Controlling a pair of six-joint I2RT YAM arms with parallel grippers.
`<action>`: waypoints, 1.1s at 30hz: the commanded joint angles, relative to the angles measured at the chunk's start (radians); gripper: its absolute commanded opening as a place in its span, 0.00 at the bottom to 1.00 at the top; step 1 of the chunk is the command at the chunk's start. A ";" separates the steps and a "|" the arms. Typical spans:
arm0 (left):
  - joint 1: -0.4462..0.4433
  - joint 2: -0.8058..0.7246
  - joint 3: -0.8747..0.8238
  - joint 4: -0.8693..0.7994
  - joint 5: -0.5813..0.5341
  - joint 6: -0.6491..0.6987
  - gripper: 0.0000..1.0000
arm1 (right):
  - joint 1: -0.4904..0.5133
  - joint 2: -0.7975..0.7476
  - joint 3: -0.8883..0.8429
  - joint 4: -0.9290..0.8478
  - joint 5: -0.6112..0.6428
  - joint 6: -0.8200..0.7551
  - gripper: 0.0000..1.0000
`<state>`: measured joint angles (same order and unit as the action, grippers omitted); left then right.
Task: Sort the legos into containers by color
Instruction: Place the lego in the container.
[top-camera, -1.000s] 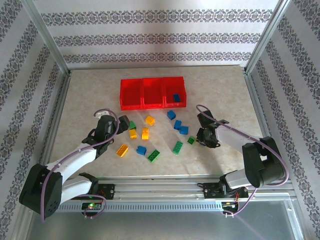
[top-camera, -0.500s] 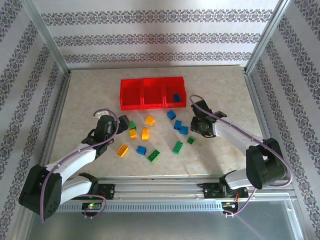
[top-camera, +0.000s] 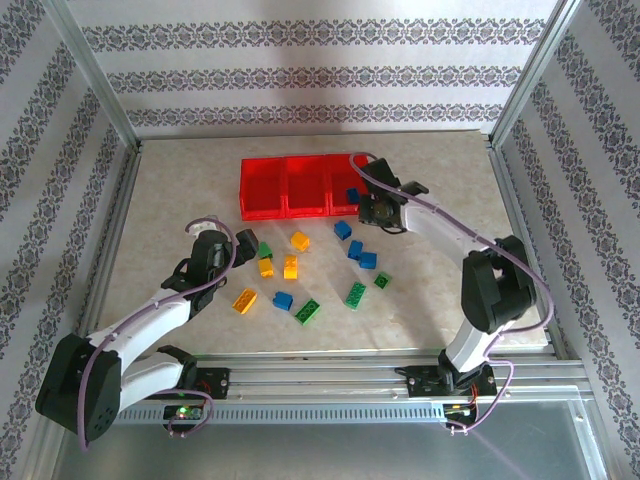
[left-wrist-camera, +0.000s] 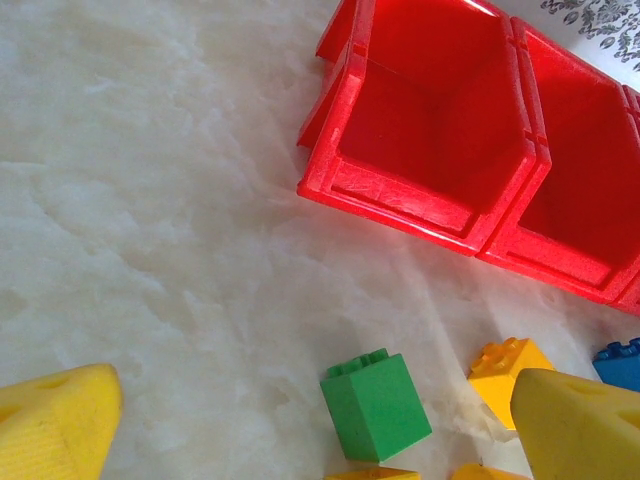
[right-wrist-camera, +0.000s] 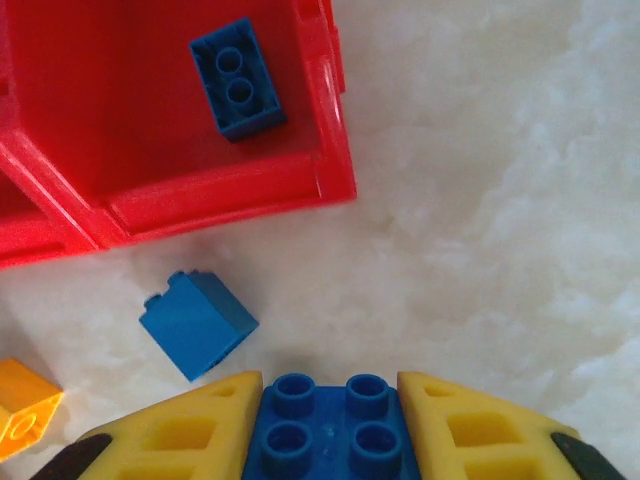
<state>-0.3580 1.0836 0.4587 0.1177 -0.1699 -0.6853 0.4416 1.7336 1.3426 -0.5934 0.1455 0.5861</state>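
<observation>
At the near right corner of the containers (top-camera: 285, 212), the right gripper (top-camera: 371, 212) was seen closed narrow on a held blue lego (right-wrist-camera: 330, 432). The lego was pinched studs-up between the two yellow fingers (right-wrist-camera: 190, 435), one pad on each side. It was held over the table (top-camera: 450, 180), just short of the right bin's front wall. One binned blue lego (right-wrist-camera: 238, 78) was already lying inside that right bin. A loose blue lego (right-wrist-camera: 198, 322) was lying on the table just in front of the bin, apart from the gripper.

The left gripper (top-camera: 250, 243) was spread wide, nothing held and nothing touched. A green lego (left-wrist-camera: 375, 405) was seen between its fingertips (left-wrist-camera: 60, 420) but ahead of them, not gripped. An orange lego (left-wrist-camera: 508, 368) was lying just beside the green one, and the left bin was seen ahead with nothing visible in it. The rest of the legos were scattered on the table between the two arms, in front of the containers.

Against the frame a second earlier, the right gripper had been carried from low on the table near a small green lego up to the right bin. The left arm was unchanged and the loose legos were unmoved.
</observation>
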 joint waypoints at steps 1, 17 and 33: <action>0.005 -0.026 0.006 -0.020 -0.025 0.020 1.00 | 0.006 0.107 0.150 0.013 0.016 -0.075 0.26; 0.007 -0.070 0.003 -0.073 -0.020 0.045 1.00 | -0.006 0.408 0.467 0.010 -0.033 -0.105 0.26; 0.010 -0.072 0.018 -0.114 0.002 0.059 1.00 | -0.006 0.506 0.573 0.008 -0.061 -0.108 0.42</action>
<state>-0.3580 1.0252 0.4587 0.0418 -0.1761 -0.6506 0.4408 2.2219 1.8851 -0.5755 0.0940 0.4896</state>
